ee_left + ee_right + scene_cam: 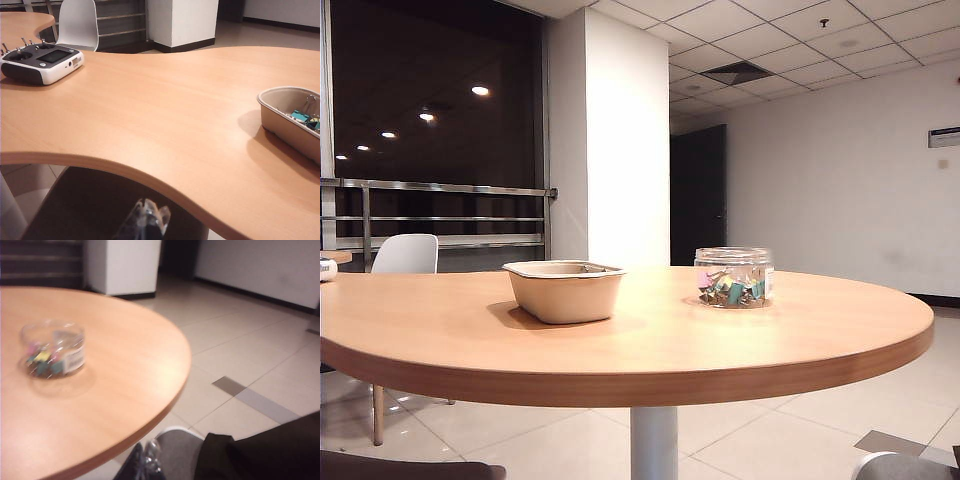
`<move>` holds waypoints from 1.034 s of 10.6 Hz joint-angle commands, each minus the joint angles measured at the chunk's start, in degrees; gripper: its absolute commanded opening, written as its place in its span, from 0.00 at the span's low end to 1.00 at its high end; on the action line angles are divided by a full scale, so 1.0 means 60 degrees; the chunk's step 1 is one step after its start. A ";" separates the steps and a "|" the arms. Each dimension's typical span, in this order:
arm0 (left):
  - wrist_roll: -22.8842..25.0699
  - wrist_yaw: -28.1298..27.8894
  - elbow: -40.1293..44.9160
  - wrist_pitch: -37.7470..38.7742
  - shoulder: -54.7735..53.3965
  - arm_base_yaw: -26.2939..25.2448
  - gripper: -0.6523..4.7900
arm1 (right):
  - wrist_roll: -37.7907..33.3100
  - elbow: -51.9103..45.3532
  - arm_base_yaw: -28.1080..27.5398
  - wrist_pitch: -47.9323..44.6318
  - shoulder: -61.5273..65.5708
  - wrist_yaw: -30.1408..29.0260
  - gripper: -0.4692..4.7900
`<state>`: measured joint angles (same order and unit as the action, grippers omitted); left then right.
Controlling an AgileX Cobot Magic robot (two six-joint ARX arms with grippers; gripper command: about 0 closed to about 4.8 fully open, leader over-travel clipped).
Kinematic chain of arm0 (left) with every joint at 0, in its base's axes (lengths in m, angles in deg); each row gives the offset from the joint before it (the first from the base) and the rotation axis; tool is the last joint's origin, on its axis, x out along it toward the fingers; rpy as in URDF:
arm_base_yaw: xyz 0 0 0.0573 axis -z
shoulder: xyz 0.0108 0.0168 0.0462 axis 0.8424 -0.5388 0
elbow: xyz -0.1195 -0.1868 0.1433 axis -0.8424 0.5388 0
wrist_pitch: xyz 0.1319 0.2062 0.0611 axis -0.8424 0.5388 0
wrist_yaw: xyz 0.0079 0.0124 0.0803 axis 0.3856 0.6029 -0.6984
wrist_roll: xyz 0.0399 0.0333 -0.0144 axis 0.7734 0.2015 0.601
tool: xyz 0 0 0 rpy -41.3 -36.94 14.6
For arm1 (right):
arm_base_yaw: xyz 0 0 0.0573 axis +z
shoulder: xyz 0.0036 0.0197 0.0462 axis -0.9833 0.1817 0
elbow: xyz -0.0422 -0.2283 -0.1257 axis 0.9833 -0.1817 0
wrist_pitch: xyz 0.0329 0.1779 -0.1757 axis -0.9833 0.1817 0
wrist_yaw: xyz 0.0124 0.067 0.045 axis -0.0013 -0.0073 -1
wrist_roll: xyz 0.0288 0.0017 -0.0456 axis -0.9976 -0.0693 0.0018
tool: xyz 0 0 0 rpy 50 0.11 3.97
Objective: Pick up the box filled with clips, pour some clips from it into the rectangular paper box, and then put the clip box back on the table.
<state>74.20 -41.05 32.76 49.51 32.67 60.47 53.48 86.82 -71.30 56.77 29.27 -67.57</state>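
Note:
The box filled with clips (734,277), a clear round jar, stands upright on the table (720,340) at the right, with coloured clips (730,291) inside. In the right wrist view the box filled with clips (54,350) shows its white label. The rectangular paper box (565,290) stands left of the jar; in the left wrist view a few clips (306,116) lie in the rectangular paper box (285,117). My left gripper (147,214) is shut and empty, low beyond the table edge. My right gripper (148,456) is shut and empty, beyond the table rim, far from the jar. Neither arm shows in the exterior view.
A black-and-white remote controller (42,62) lies on the table's far left part. A white chair (405,254) stands behind the table. A grey chair seat (177,450) and a dark shape (260,450) sit by my right gripper. A white pillar (625,140) rises beyond.

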 commanded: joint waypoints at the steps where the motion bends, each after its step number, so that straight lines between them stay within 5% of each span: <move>1: 0.0044 -0.0029 -0.0004 -0.0047 0.0007 -0.0007 0.11 | -0.0266 -0.0004 -0.0219 0.0262 -0.0124 0.0452 0.09; 8: -0.0022 0.0015 -0.0004 -0.0080 0.0007 -0.0004 0.11 | -0.0262 -0.0004 -0.0215 0.0382 -0.0124 0.0645 0.09; 11: -0.0583 0.1486 -0.0018 -0.0058 0.0007 -0.0004 0.11 | -0.0262 -0.0004 -0.0215 0.0382 -0.0124 0.0645 0.09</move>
<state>70.95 -33.58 32.74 49.51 32.67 60.47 52.14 86.71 -72.59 59.96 28.61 -63.79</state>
